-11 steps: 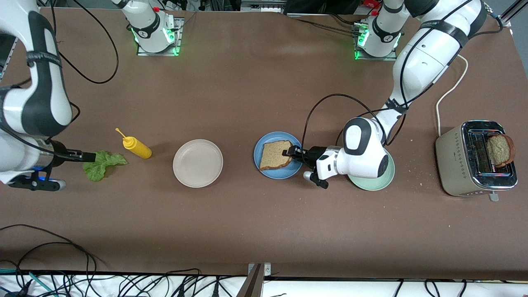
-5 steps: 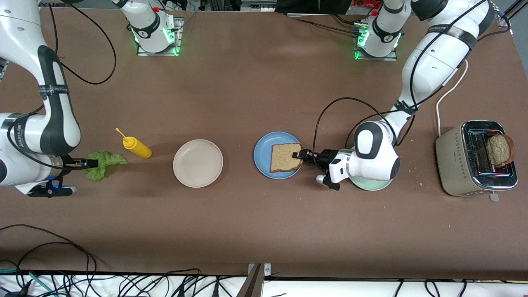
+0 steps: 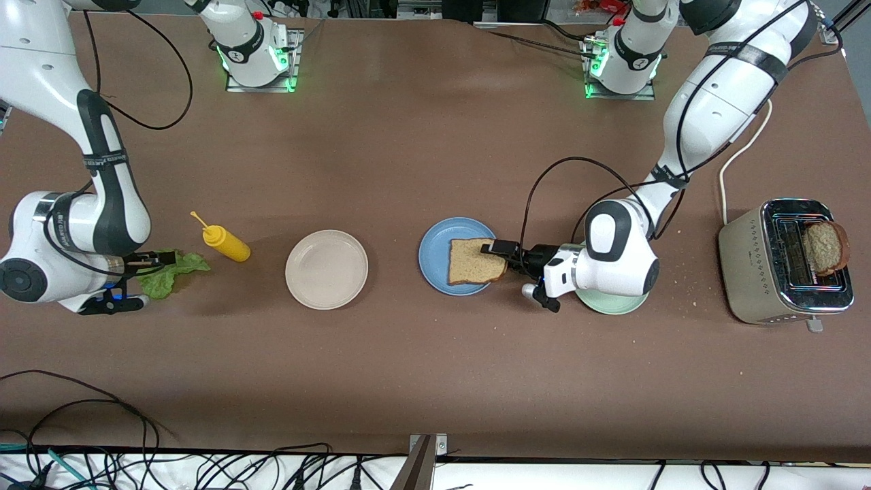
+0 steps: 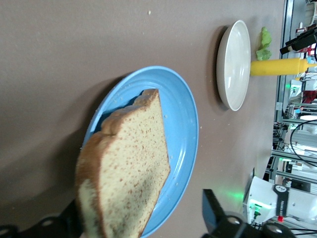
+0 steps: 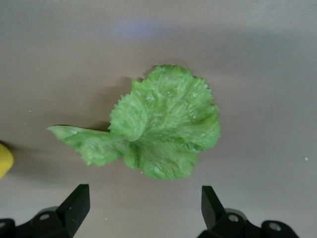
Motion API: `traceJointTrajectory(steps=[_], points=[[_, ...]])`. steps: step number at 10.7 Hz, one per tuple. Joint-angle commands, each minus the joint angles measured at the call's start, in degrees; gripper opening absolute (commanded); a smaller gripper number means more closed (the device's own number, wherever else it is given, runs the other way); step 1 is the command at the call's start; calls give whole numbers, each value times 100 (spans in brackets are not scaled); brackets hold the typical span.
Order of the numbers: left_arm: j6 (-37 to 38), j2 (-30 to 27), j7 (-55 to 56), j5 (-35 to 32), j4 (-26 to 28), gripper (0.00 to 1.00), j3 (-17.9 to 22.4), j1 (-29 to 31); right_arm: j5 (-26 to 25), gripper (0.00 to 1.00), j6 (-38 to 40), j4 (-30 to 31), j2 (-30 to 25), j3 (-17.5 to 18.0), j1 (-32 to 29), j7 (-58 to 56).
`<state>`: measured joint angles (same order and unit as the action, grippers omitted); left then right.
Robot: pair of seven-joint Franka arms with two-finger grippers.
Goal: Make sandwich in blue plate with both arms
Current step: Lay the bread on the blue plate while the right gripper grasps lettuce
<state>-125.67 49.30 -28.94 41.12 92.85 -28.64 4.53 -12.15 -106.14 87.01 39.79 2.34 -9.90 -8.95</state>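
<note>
A slice of light brown bread [image 3: 474, 262] rests on the blue plate [image 3: 435, 253], its edge reaching over the rim toward the left arm's end of the table. My left gripper [image 3: 502, 254] is open around that edge. In the left wrist view the bread [image 4: 126, 173] leans against one finger while the other finger [image 4: 214, 212] stands well clear. A green lettuce leaf [image 3: 171, 269] lies on the table near the right arm's end. My right gripper [image 3: 158, 259] hangs open just over it. The right wrist view shows the lettuce [image 5: 163, 124] ahead of the open right gripper [image 5: 143, 206].
A yellow squeeze bottle [image 3: 227, 246] lies beside the lettuce. A beige plate [image 3: 326, 269] sits between the bottle and the blue plate. A pale green plate [image 3: 616, 303] is under the left wrist. A toaster [image 3: 762, 272] at the left arm's end holds another bread slice [image 3: 825, 246].
The left gripper has opened and let go of the bread, which slid toward the left arm's end of the blue plate. The right arm swung in over the lettuce.
</note>
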Motion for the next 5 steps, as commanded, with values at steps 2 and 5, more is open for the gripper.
traceJointTrajectory(steps=[2,5], points=[[-458,-132,-323,134,286,100,-10,-198,-138,100,-328,62,221,-32,-100,-704],[-449,-307,-314,-49,286,100,-1,-163,-147,100,-644,62,423,-67,-109,-1161]])
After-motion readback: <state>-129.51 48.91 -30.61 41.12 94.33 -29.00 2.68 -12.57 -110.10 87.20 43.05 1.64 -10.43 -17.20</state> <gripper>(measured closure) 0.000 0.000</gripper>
